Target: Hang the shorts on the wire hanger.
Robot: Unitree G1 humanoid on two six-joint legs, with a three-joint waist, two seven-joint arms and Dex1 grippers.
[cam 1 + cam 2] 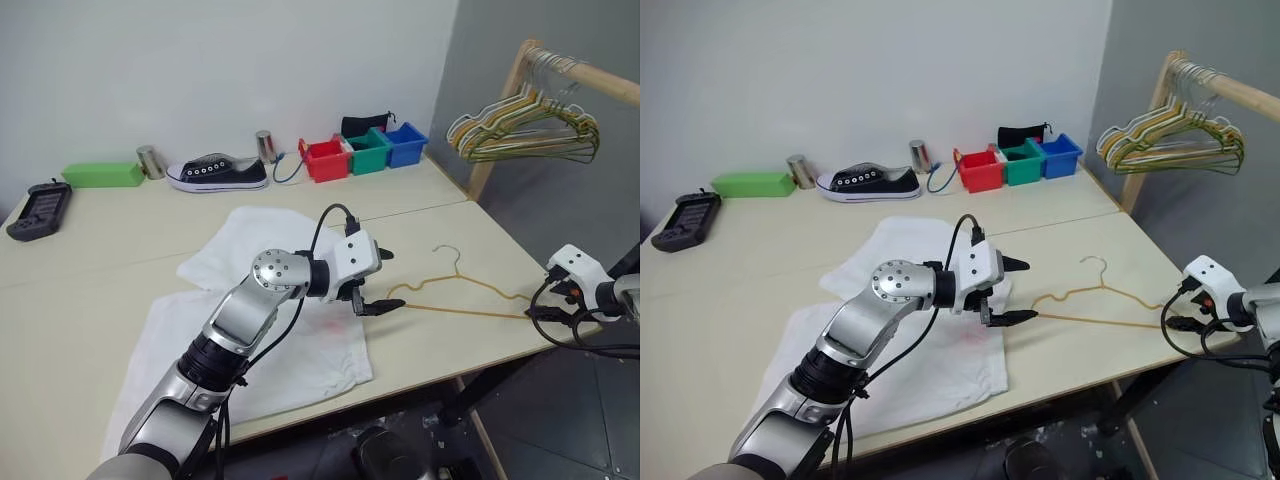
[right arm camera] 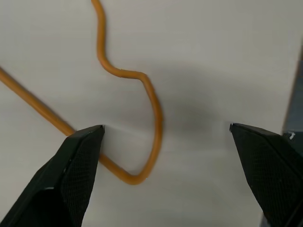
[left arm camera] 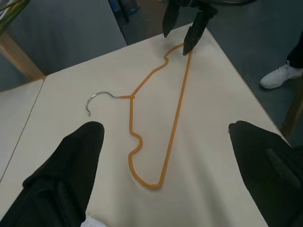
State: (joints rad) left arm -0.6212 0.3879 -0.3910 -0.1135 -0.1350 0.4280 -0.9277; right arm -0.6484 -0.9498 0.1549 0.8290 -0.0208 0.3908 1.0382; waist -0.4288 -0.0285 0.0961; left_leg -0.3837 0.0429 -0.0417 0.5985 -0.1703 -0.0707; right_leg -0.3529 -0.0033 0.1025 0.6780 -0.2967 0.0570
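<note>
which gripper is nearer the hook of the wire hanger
Left. The left gripper hovers open by the wire hanger's near end; the right gripper is open over its far corner.

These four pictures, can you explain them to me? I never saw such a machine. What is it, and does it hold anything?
It is a humanoid robot with two arms. Two pictures look down from its head; two come from cameras on its wrists. On the table lie white shorts and a wire hanger. The left gripper hovers open between them. The right gripper is open at the hanger's far corner, its black fingers on either side of the wire. Nothing is held.
</note>
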